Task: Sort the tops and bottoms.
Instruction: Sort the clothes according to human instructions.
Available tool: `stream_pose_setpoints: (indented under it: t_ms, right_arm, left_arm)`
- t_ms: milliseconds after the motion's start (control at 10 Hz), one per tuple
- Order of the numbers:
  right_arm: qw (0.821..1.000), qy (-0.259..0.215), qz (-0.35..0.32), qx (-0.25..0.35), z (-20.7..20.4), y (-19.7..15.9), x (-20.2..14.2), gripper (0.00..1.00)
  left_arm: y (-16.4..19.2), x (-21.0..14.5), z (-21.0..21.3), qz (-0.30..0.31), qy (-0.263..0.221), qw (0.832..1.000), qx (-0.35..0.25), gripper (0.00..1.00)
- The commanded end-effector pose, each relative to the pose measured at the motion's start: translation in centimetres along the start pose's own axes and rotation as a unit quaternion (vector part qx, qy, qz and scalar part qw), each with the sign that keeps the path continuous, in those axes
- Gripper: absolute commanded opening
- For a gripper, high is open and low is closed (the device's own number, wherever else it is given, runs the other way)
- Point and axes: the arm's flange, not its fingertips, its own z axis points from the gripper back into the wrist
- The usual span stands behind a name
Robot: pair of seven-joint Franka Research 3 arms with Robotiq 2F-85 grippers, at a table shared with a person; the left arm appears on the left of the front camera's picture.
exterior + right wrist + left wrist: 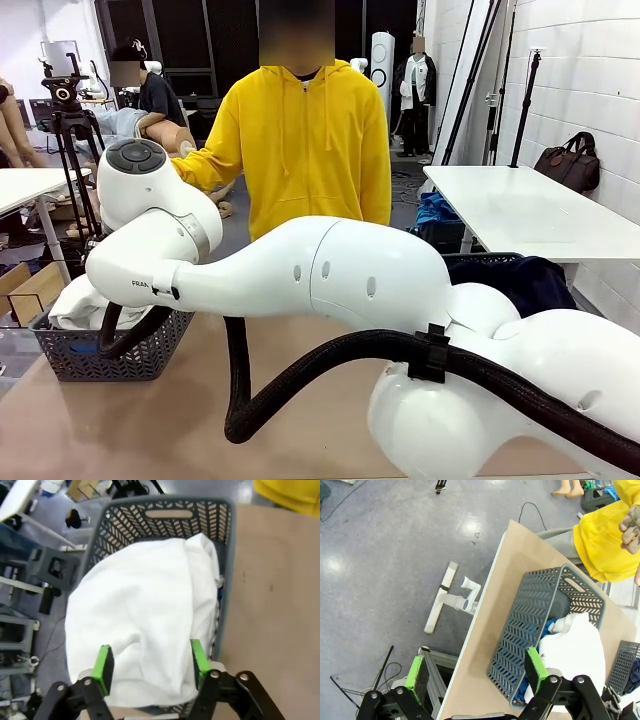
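Note:
A white garment (140,595) lies heaped in a grey basket (170,502), with my right gripper (150,665) just above it. Its green pads (104,667) stand wide apart and hold nothing. A bit of bright blue garment (550,626) peeks from under the white garment (575,645) in that basket (530,600). My left gripper (476,672) hovers open and unladen over the table edge beside the basket. In the front view the basket (110,350) with the white garment (75,300) sits at the table's left. A dark navy garment (525,280) fills a second basket (480,258) at the right.
A person in a yellow hoodie (300,140) stands at the far side of the tan table (120,430), one hand (631,527) raised. My right arm (350,275) stretches across the table toward the left basket. A white table (530,205) stands at the back right.

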Motion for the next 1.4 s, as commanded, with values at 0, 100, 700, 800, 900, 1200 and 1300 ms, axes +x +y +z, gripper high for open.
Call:
stream_pose_setpoints:
  t_ms: [0,100,700,800,900,1200,1300]
  right_arm:
    - [0.999,-0.018,0.005,-0.027,-4.3,10.2,7.7,1.00]
    - [0.999,-0.034,0.004,-0.038,-2.6,9.7,7.7,1.00]
    - [0.990,-0.069,-0.005,-0.126,15.4,-1.9,4.8,1.00]
    - [0.990,-0.065,-0.026,-0.119,17.5,-4.3,3.9,1.00]
    - [0.990,-0.064,-0.041,-0.122,18.4,-6.1,3.1,1.00]
    - [0.984,-0.046,-0.025,-0.172,19.9,-10.1,-0.1,1.00]
    - [0.982,-0.052,-0.030,-0.180,19.2,-10.8,-0.2,1.00]
  left_arm:
    - [-0.1,-0.1,0.1,0.008,-0.004,1.000,0.006,1.00]
    - [-0.1,-0.1,0.1,0.008,-0.004,1.000,0.006,1.00]
    - [-0.1,-0.1,0.1,0.008,-0.004,1.000,0.006,1.00]
    - [-0.1,-0.1,0.1,0.008,-0.004,1.000,0.006,1.00]
    - [-0.1,-0.1,0.1,0.008,-0.004,1.000,0.006,1.00]
    - [-0.1,-0.1,0.1,0.008,-0.004,1.000,0.006,1.00]
    - [-0.1,-0.1,0.1,0.008,-0.004,1.000,0.006,1.00]
